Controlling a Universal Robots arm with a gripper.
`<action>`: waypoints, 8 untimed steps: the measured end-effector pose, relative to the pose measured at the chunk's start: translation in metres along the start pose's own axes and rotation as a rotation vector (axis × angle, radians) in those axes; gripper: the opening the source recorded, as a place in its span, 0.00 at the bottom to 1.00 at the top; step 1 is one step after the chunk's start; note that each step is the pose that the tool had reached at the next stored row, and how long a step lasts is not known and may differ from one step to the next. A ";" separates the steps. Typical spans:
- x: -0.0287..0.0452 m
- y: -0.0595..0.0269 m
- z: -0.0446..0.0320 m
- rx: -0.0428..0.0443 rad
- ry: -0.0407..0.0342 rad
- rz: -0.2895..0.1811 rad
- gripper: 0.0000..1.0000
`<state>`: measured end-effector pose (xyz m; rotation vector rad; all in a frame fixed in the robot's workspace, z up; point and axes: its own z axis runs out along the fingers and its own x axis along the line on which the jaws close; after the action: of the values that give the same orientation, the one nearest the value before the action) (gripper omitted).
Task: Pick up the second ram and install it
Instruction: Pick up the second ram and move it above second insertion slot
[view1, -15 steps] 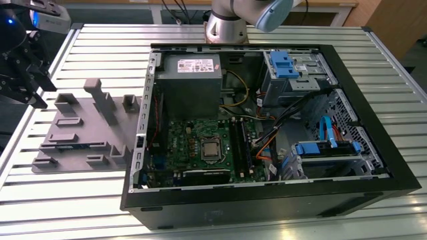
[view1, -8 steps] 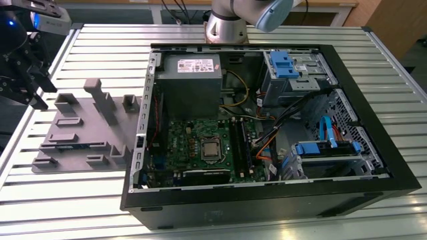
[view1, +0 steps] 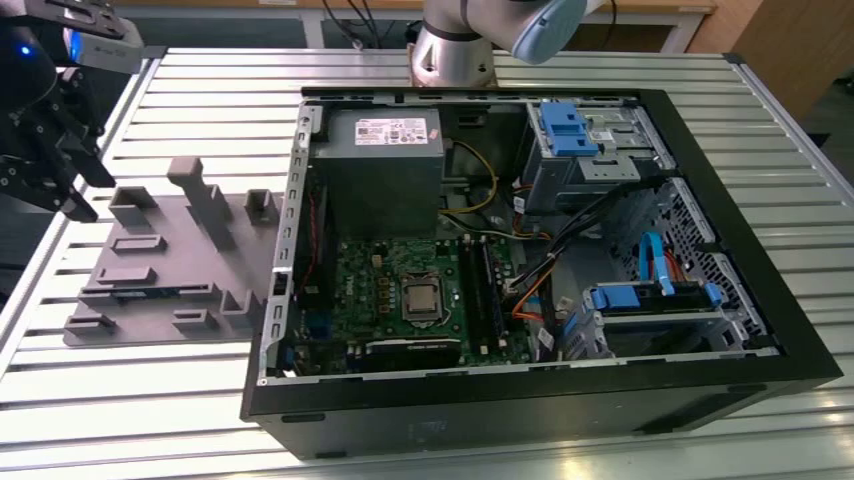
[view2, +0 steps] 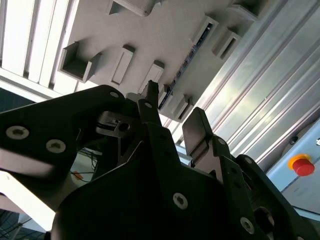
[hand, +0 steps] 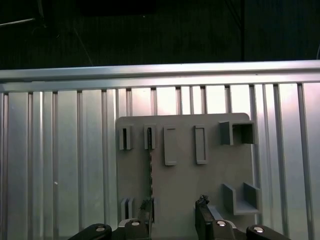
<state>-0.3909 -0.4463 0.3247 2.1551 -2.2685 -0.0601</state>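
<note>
Our claw (hand: 174, 206) is part open and holds nothing. The ram (hand: 150, 170) sits in the holder (hand: 185, 190) just under the claw. We have not picked it up yet.

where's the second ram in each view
Exterior view: second ram on edge in the grey holder, at the exterior view's left.
First wrist view: a thin strip in the holder, just beyond the open end effector.
Second wrist view: same slot, beyond the end effector.
Shared landmark: the grey holder.
</note>
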 end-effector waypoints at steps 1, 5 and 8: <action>0.0001 0.0000 0.0006 0.0000 0.0000 -0.001 0.47; 0.0004 -0.0001 0.0026 -0.0002 0.0003 -0.003 0.47; 0.0005 -0.0001 0.0032 -0.0002 0.0003 -0.004 0.47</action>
<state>-0.3909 -0.4467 0.3215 2.1594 -2.2640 -0.0600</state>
